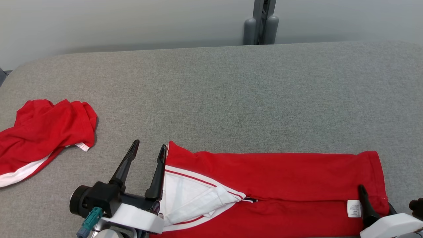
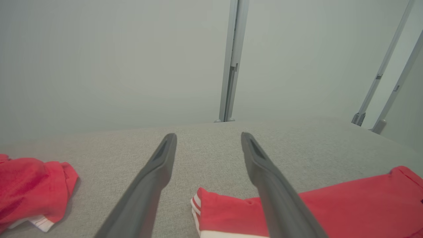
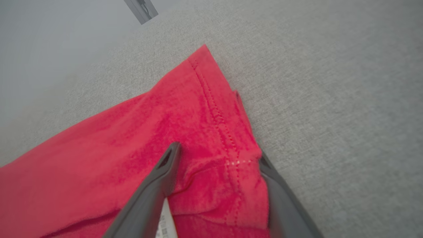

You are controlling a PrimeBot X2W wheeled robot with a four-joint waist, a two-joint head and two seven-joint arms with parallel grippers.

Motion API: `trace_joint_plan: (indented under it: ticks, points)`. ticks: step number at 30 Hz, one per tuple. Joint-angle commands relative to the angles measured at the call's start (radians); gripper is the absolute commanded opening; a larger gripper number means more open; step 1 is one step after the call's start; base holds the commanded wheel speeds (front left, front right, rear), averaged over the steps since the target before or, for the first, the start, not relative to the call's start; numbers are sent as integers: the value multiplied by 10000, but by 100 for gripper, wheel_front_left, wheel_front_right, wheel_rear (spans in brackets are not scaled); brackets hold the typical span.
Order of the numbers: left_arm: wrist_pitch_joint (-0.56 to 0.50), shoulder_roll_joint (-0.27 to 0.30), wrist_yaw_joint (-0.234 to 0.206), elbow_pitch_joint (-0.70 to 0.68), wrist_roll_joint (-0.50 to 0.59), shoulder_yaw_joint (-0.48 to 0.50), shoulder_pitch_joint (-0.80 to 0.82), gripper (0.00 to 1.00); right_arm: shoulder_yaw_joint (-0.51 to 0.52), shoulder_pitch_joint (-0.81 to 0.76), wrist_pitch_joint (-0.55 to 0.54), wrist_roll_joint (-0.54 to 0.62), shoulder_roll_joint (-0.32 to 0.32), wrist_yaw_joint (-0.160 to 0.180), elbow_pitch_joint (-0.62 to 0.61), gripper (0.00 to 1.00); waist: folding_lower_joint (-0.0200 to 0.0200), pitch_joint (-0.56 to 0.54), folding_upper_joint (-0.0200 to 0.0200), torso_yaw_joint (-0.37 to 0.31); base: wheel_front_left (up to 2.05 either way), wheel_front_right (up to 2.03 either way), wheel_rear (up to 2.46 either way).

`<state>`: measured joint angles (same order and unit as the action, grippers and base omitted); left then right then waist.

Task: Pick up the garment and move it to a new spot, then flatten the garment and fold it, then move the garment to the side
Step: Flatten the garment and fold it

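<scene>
The grey cloth-covered table (image 1: 231, 92) runs wide in front of the robot. The garment (image 1: 281, 172), a red polo shirt, lies on the near part of it, from about 6 o'clock round to 4 o'clock, close to the robot's edge. It looks flattened and folded in on itself into a long narrow band. Its long axis runs straight across from 9 to 3 o'clock, with the white collar (image 1: 195, 195) turned open toward 9 and the stitched hem toward 3. To my eye the first lengthwise fold is done, and an arm is stationed at each end to bring one end over the other or to carry the band aside. A second red garment (image 1: 43, 132) sits crumpled at about 8 o'clock, well apart from the first. It seems parked out of the way there. At 12 o'clock a grey upright post (image 1: 261, 23) stands behind the table. The left gripper (image 1: 149, 145) hovers by the collar end with its two dark fingers spread wide and nothing between them. Its inner finger is just beside the shirt's corner, I'd guess so it can drop onto that corner. The right gripper (image 3: 218, 152) is at the hem end, with its fingers also apart. They straddle a bunched bit of hem, one on top of the cloth and the other at its outer edge, and they don't look pinched closed on it. A small white care label (image 1: 353, 208) lies beside that gripper.
</scene>
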<state>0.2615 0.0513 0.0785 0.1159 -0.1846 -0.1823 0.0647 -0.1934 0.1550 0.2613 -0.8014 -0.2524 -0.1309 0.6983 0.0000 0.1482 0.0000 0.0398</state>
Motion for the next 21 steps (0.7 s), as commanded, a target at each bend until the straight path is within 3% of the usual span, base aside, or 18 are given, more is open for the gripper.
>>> trace_joint_plan:
  ticks: [1, 2, 3, 4, 21]
  points:
    - [33, 17, 25, 27, 76, 48, 111, 100, -229, -7, -72, -113, 63, 4, 153, 83, 0, 5, 0, 1, 0, 0, 0]
    - [33, 17, 27, 36, 79, 53, 125, 100, -328, 9, -78, -169, 39, 4, 187, 41, 0, 11, 0, 3, 0, 0, 0]
    - [33, 16, 27, 44, 82, 63, 139, 100, -413, 31, -74, -211, 4, 4, 221, 8, 0, 13, 0, 2, 0, 0, 0]
    - [33, 15, 29, 44, 84, 76, 153, 100, -478, 53, -67, -241, -36, 4, 248, 0, 0, 12, 0, 0, 0, 0, 0]
    - [34, 8, 49, 17, 49, 75, 240, 100, -85, 632, 44, -200, -949, 15, 451, 0, 0, 101, 0, -97, 0, 0, 0]
